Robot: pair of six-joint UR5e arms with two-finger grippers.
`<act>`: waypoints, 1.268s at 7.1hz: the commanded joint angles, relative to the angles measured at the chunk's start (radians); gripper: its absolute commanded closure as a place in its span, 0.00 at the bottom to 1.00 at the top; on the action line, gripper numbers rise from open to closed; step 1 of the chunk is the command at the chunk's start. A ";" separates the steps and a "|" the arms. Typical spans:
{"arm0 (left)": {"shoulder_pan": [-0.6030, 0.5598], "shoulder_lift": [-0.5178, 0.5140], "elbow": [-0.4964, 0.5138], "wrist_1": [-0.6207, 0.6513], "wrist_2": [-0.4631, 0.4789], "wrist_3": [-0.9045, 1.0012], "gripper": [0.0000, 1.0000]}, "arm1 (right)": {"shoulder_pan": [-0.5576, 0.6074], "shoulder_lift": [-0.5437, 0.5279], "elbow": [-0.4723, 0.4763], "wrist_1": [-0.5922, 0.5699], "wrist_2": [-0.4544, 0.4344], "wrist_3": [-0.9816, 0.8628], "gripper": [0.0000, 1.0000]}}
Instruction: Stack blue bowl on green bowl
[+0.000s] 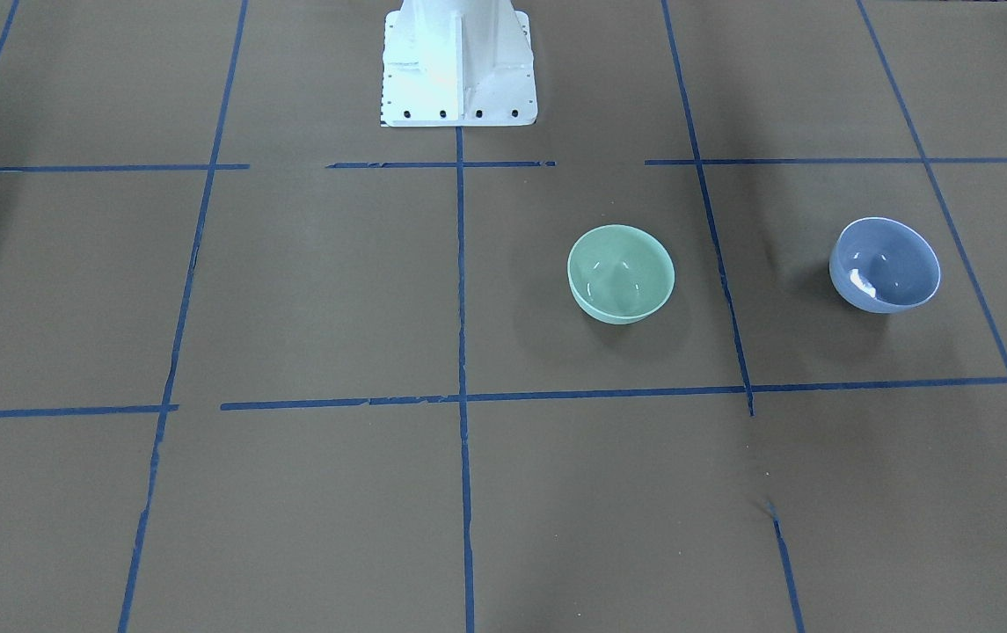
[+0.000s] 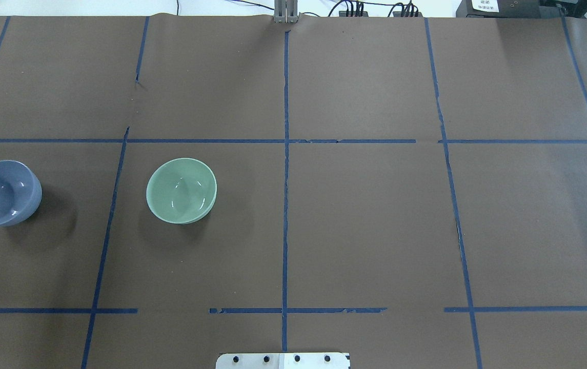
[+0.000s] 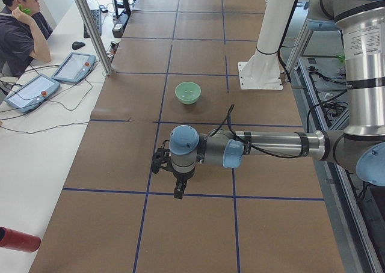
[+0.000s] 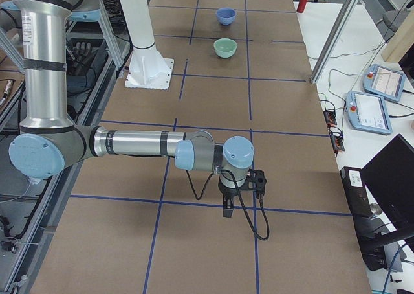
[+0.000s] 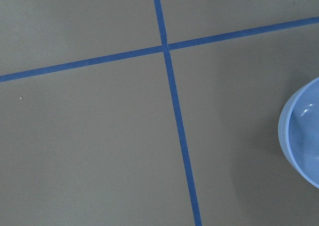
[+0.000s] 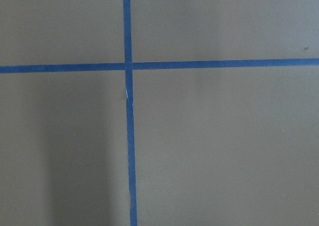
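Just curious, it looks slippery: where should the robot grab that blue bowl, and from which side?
Probably the rim, from straight above, pinching the wall from inside and outside. The blue bowl stands upright, mouth open, and its glossy round outside gives no flat to squeeze. It stands apart from the green bowl, so any stretch of rim is free.

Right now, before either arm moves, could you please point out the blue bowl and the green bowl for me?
blue bowl (image 2: 1,197): overhead exterior view, on the bowl's inner floor.
green bowl (image 2: 181,190): overhead exterior view, on the middle of the bowl's inside.
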 commanded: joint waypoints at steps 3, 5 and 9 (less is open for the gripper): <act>0.002 -0.005 0.023 -0.003 -0.002 -0.011 0.00 | 0.000 0.000 0.000 0.000 0.000 -0.001 0.00; 0.003 -0.035 0.049 -0.014 -0.003 -0.009 0.00 | 0.001 0.000 0.000 0.000 0.000 -0.001 0.00; 0.206 -0.050 0.060 -0.218 0.009 -0.453 0.00 | 0.001 0.000 0.000 0.000 0.000 -0.001 0.00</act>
